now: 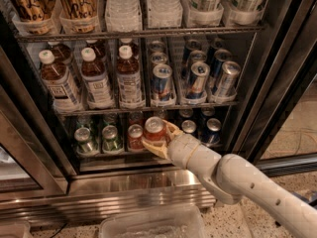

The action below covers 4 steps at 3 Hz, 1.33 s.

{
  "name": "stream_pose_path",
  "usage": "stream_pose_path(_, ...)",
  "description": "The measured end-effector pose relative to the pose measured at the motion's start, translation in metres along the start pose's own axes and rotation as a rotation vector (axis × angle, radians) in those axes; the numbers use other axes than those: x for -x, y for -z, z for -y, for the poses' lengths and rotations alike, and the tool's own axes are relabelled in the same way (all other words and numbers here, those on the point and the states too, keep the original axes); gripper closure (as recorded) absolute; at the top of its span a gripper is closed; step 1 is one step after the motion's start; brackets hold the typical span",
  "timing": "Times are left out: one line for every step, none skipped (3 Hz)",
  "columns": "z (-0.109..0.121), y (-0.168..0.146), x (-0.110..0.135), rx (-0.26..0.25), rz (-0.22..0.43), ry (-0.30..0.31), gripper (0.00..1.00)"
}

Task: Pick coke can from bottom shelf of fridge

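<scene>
The fridge (277, 83) stands open in front of me. Its bottom shelf (99, 155) holds rows of short green, red and dark blue cans. My gripper (157, 137) reaches into the middle of this shelf and is shut on a coke can (154, 129), red with a silver top. The can sits between the tan fingers (171, 129), at the front of the shelf and slightly raised. Another red can (134, 137) stands just left of it. Green cans (112, 138) stand further left and dark blue cans (212, 131) to the right.
The rack above holds bottles (129, 76) and tall silver-blue cans (162, 83). The steel slatted base (124, 192) lies below the shelf. A clear plastic bin (148, 224) sits on the floor in front. The black door frame (292, 73) is at the right.
</scene>
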<state>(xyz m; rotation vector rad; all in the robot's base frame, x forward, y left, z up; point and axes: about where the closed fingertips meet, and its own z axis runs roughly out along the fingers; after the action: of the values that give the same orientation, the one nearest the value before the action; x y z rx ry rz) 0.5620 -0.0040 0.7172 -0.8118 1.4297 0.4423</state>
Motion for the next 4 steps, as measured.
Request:
stream_pose_path(-0.007, 0.007, -0.002, 0.136, -0.087, -0.021, 1.00)
stream_pose_path(-0.019, 0.017, 0.007, 0.270, -0.132, -0.032, 1.00)
stream_pose_path(-0.036, 0.026, 0.023, 0.413, -0.141, -0.047, 1.00)
stream_pose_path(-0.068, 0.041, 0.044, 0.566, -0.097, -0.063, 1.00)
